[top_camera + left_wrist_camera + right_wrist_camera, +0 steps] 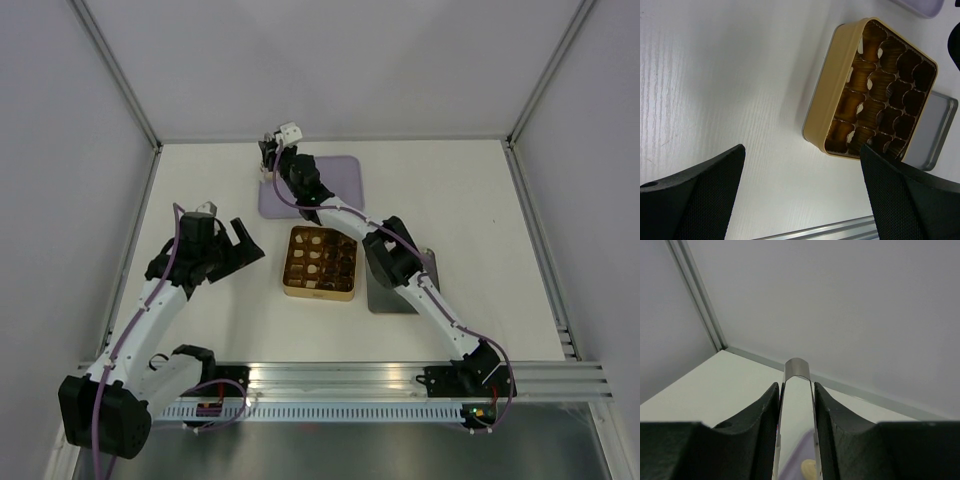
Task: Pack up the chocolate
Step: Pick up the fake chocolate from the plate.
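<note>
The gold gridded tin (320, 262) stands mid-table; it also shows in the left wrist view (840, 85). Pale bits (312, 269) lie in some of its left cells; the dark cells are too small to read. My right gripper (269, 156) is over the back left corner of a lavender tray (340, 175). It is part open around metal tweezers (797, 367), held upright between the fingers. One pale cream chocolate piece (810, 469) lies on the tray between the tweezer arms. My left gripper (230, 240) is open and empty, left of the tin (802, 150).
A grey metal lid (385, 295) lies right of the tin, partly under the right arm; it also shows in the left wrist view (940, 130). An aluminium rail (400, 375) runs along the near edge. Grey walls close the back and sides.
</note>
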Robot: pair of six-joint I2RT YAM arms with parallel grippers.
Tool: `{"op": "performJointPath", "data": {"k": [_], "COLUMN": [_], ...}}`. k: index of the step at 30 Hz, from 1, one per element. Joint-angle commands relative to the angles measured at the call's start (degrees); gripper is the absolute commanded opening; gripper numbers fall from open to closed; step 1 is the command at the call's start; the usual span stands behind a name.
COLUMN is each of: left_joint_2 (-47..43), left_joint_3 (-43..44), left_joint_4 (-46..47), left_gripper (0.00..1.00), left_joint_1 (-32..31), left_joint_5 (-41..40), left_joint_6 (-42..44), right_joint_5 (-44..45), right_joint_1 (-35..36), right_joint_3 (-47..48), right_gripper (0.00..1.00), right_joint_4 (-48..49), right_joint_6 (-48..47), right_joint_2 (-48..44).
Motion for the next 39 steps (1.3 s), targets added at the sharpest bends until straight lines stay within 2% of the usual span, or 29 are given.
{"op": "performJointPath", "data": {"k": [1,8,18,24,39], "left_joint_2": [-1.1,-2.5,-2.6,-2.1,-1.8], "left_joint_3": [2.4,1.8,1.9,2.0,2.0], "left_joint_4": [0.0,-0.3,-0.5,-0.5,-0.5], "left_gripper": [1.0,1.0,1.0,1.0,1.0], "left_joint_1": [0.3,0.3,0.3,0.3,0.3], "left_joint_5": [-0.4,-0.9,-1.2,-1.6,-2.4], "left_joint_6": [0.9,1.0,1.4,1.4,1.2], "right_joint_5": [1.2,1.5,-1.6,-3.4,-5.4], "right_joint_1": [-0.5,-1.3,-1.7,-1.2,-1.0], "right_joint_3": [5.9,9.8,9.7,9.6,9.9], "right_gripper": [0.39,0.39,0.39,0.4,0.33], "right_joint_4": [1.0,2.3,1.9,0.5,0.2], "right_joint_6": [-1.4,-0.9,2.1,0.3,-0.4], "right_joint_2": [2.8,7.5,9.2,9.5,10.2]}}
